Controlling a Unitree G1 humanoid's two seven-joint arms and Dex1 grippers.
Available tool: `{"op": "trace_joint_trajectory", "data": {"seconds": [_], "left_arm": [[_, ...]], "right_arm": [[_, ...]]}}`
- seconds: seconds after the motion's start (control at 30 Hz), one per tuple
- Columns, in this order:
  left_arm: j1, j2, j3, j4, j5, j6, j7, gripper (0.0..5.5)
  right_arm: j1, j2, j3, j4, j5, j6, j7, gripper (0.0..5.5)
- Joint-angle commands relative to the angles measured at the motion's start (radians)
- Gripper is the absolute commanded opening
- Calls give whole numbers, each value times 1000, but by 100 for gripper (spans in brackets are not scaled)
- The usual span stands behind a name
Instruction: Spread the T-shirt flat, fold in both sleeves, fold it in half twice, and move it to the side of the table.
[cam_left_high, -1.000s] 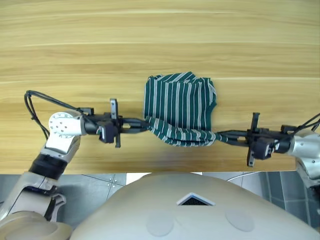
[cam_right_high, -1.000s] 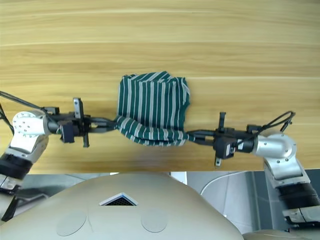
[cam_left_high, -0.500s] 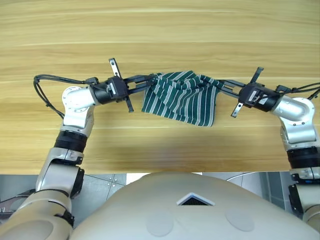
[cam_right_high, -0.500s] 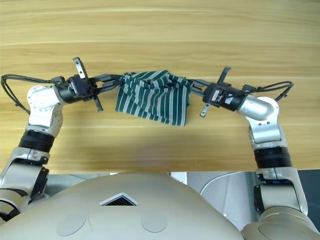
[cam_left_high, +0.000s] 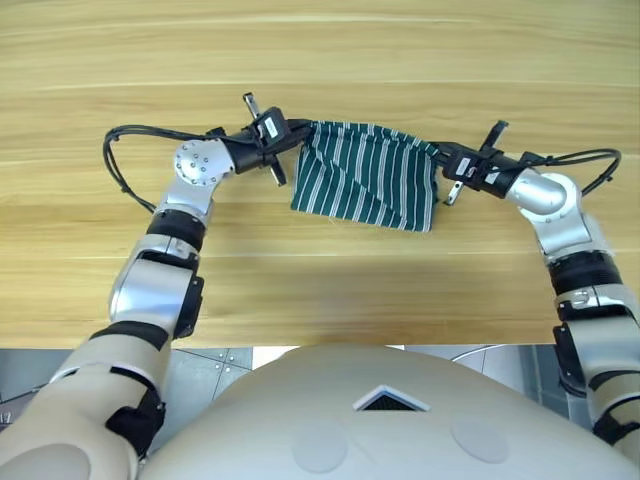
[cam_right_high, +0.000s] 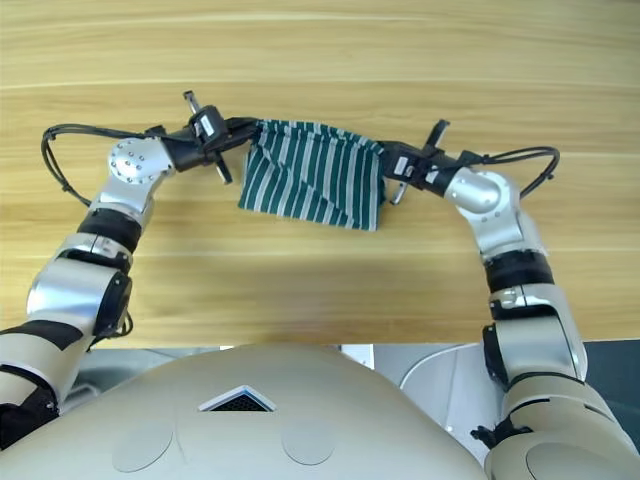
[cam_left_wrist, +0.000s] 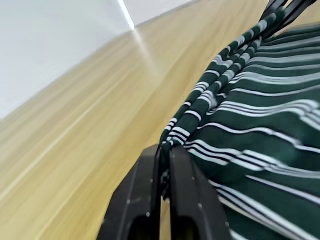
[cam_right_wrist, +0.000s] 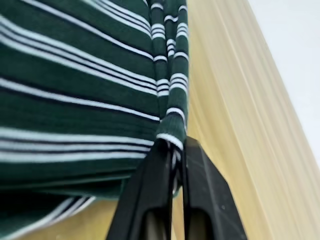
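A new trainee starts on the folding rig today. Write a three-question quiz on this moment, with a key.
1. True or false: the left fingers are open and clear of the T-shirt.
2. Which is the T-shirt's pattern? A) plain red B) dark green with white stripes C) blue dots
3. Short answer: which fingers hold the T-shirt over the wooden table?

Key
1. False: they are shut on its edge.
2. B
3. Both: the right fingers pinch the opposite end.
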Motion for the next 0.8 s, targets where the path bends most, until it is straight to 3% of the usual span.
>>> {"op": "trace_joint_trajectory", "data": {"seconds": [0.03, 0.2, 0.23, 0.43, 0.7, 0.8], "left_arm": [[-75, -39, 2, 124, 52, 60, 70, 6], [-105, -81, 9, 204, 79, 146, 73, 6], [-107, -85, 12, 212, 77, 161, 58, 42], [-143, -91, 86, 240, 38, 273, 66, 134], [-232, -85, 338, 240, -141, 368, 163, 282], [-256, -82, 504, 202, -303, 282, 52, 285]], "right_arm": [[-57, 17, 26, 97, -66, 18, -66, 5], [-90, 42, 55, 197, -89, 26, -97, 5], [-92, 48, 52, 209, -73, 24, -88, 43], [-155, 101, -22, 343, 64, 85, -43, 140], [-289, 150, -234, 531, 296, 205, -29, 296], [-325, 124, -355, 537, 412, 219, 9, 348]]}}
